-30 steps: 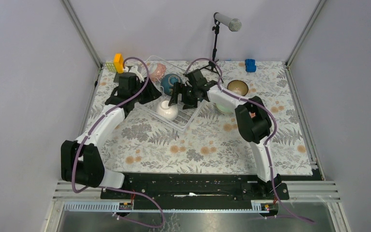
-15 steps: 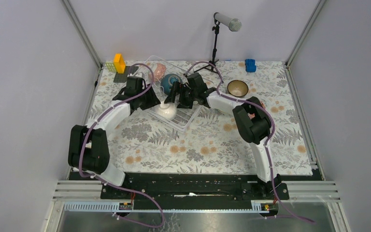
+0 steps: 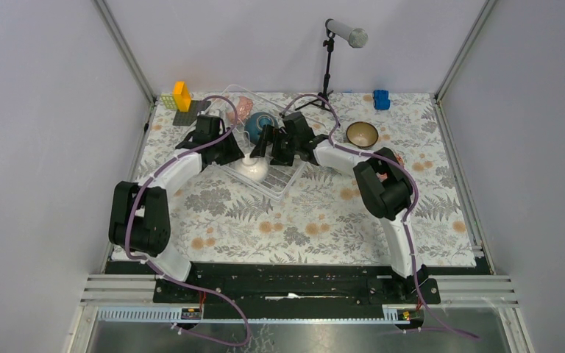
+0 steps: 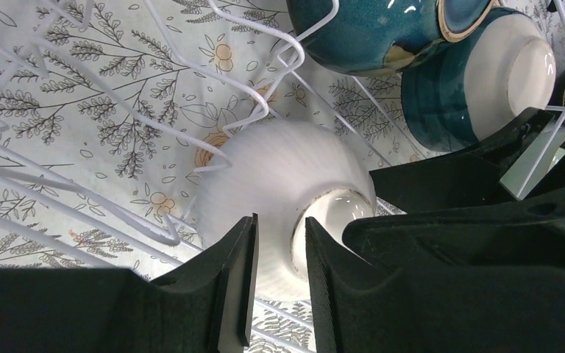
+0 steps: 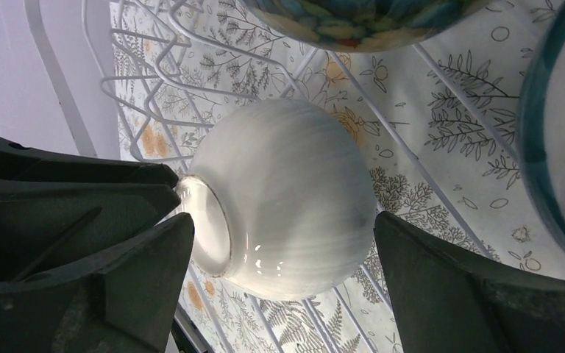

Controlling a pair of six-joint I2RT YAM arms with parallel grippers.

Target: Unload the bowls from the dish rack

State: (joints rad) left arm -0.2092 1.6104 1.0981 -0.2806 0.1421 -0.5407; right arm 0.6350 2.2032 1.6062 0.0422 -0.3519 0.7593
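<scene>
Looking outward from the arm bases, you meet the white bowl (image 3: 253,170) first. It lies on its side among the wires at the near end of the dish rack (image 3: 285,176), its foot ring turned toward both pincers. Your left pincer (image 4: 279,224) reaches it from 10 o'clock and is drawn narrow. The edge of the foot ring shows in the slit between its fingers, and you cannot tell whether they pinch it. Your right pincer (image 5: 283,220) comes in from 1 o'clock and stands wide, one finger on either side of the same bowl's belly.

Farther along the rack, at 12 o'clock from the white bowl, sits a dark teal bowl (image 3: 259,125), with a second teal bowl (image 4: 478,81), pale-bottomed, just beside it. A pink bowl (image 3: 241,109) occupies the rack's far end.

Out on the flowered surface (image 3: 301,220), at 3 o'clock from the rack and well apart from it, a brown bowl (image 3: 361,134) stands upright.
</scene>
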